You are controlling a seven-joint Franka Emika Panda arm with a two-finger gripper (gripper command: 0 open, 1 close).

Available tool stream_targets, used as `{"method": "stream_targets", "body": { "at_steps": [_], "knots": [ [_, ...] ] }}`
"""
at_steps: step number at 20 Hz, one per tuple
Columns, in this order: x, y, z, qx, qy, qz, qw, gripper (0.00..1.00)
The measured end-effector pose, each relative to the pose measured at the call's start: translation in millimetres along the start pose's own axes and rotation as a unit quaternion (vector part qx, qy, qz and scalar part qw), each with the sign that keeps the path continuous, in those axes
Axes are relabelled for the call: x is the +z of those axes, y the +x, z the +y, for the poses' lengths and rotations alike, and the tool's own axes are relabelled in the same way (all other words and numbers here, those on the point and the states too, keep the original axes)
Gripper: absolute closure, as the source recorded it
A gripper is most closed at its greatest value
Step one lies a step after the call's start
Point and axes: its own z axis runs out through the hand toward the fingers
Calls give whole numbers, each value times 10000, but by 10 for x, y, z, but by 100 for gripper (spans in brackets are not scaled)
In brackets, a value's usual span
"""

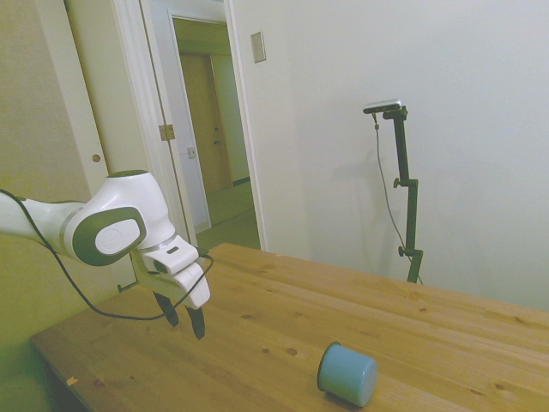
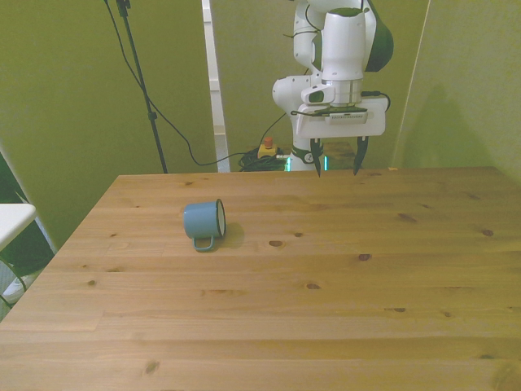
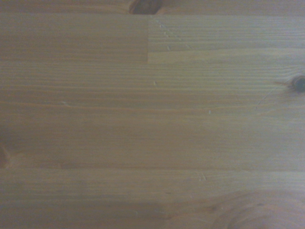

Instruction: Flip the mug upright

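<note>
Light-blue mug (image 2: 203, 220), knotty pine-brown table (image 2: 326, 309), white arm (image 1: 111, 225) w/ grey joint patches.

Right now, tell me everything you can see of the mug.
The mug is small, light blue and cylindrical, with a smooth matte look. It lies on its side on the wooden table, on the front view's left. Its open mouth, pale inside, faces the front view's right; its loop handle points toward the camera and seems to rest on the wood. In the side view its darker flat base shows. Only the table touches it; the gripper hangs well apart.
</note>
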Motion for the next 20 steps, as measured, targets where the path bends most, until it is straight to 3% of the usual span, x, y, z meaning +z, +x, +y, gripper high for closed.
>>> {"method": "stream_targets", "body": {
  "at_steps": [3, 9, 13, 16, 20],
  "knots": [
    [-1, 39, 21, -100, -32, -5, 9999, 0],
    [-40, 817, 177, 321, -505, 518, 9969, 0],
    [60, 1076, 109, 627, -1050, 1155, 9858, 0],
    [111, 1203, -35, 800, -1177, 1559, 9775, 0],
    [167, 1215, -35, 663, -1390, 1834, 9709, 0]
  ]
}}
